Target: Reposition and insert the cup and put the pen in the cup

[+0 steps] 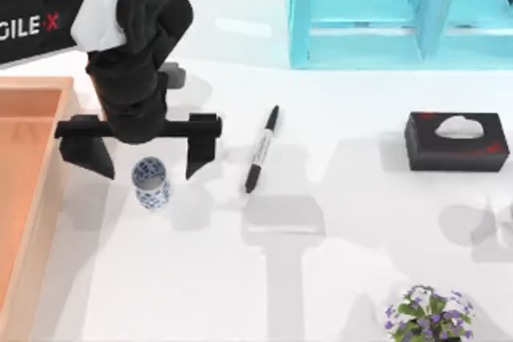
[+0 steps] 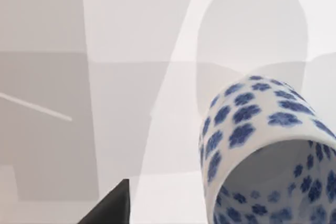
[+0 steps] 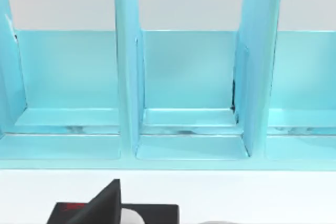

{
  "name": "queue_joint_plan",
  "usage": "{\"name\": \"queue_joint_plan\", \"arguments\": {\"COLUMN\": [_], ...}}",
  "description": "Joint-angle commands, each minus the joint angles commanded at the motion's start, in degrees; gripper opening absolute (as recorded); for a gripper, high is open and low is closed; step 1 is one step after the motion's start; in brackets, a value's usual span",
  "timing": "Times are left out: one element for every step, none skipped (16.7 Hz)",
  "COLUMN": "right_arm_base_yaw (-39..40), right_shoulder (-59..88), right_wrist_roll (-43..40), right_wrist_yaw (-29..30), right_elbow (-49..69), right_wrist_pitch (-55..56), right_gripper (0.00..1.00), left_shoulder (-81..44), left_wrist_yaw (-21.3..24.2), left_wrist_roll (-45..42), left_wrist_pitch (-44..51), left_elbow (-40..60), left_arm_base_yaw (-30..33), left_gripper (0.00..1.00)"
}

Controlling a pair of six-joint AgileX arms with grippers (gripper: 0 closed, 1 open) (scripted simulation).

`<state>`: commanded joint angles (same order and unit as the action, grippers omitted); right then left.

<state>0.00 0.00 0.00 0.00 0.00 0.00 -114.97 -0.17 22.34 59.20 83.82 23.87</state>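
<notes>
Left gripper [image 1: 147,158] hangs over the left part of the white table [image 1: 337,222], fingers spread wide, one dark finger to each side of the small white ceramic cup with blue floral pattern [image 1: 151,183]. Cup sits just below the gap between the fingers in the top view; no contact that I can make out. Nothing held.

Cup: the left wrist view shows its mouth [image 2: 273,150] turned toward the camera. It stands upright. One dark fingertip [image 2: 113,208] shows near the cup, apart from it.

Slim marker pen with black ends and white printed barrel [image 1: 261,149] lies flat on the table, right of the cup, well clear of it, untouched.

Right arm parked; its wrist view looks at the turquoise compartmented rack [image 3: 178,93] and one dark fingertip [image 3: 102,203]. Cannot tell its finger spread.

Other items: black tissue box [image 1: 455,142] at right, orange tray [image 1: 32,190] at left edge, small potted plant with purple flowers [image 1: 429,314] at the bottom.

Progress, as judged: midway. Cup already set upright and let go; pen not in cup. Only the pen step left.
</notes>
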Motion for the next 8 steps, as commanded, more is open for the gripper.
{"name": "queue_joint_plan", "arguments": {"right_arm_base_yaw": [0.0,0.0,0.0,0.0,0.0,0.0,0.0,0.0], "right_shoulder": [0.0,0.0,0.0,0.0,0.0,0.0,0.0,0.0], "right_wrist_roll": [0.0,0.0,0.0,0.0,0.0,0.0,0.0,0.0], "right_wrist_yaw": [0.0,0.0,0.0,0.0,0.0,0.0,0.0,0.0], "right_elbow": [0.0,0.0,0.0,0.0,0.0,0.0,0.0,0.0], "right_wrist_pitch": [0.0,0.0,0.0,0.0,0.0,0.0,0.0,0.0], "right_gripper": [1.0,1.0,1.0,1.0,1.0,1.0,1.0,1.0], "left_shoulder": [0.0,0.0,0.0,0.0,-0.2,-0.3,-0.5,-0.6], "left_wrist_yaw": [0.0,0.0,0.0,0.0,0.0,0.0,0.0,0.0], "left_wrist_roll": [0.0,0.0,0.0,0.0,0.1,0.2,0.3,0.4], "left_wrist_pitch": [0.0,0.0,0.0,0.2,0.9,2.2,4.2,6.7], "left_elbow": [0.0,0.0,0.0,0.2,0.9,2.3,4.2,6.8], "left_arm_base_yaw": [0.0,0.0,0.0,0.0,0.0,0.0,0.0,0.0], "left_gripper": [1.0,1.0,1.0,1.0,1.0,1.0,1.0,1.0]}}
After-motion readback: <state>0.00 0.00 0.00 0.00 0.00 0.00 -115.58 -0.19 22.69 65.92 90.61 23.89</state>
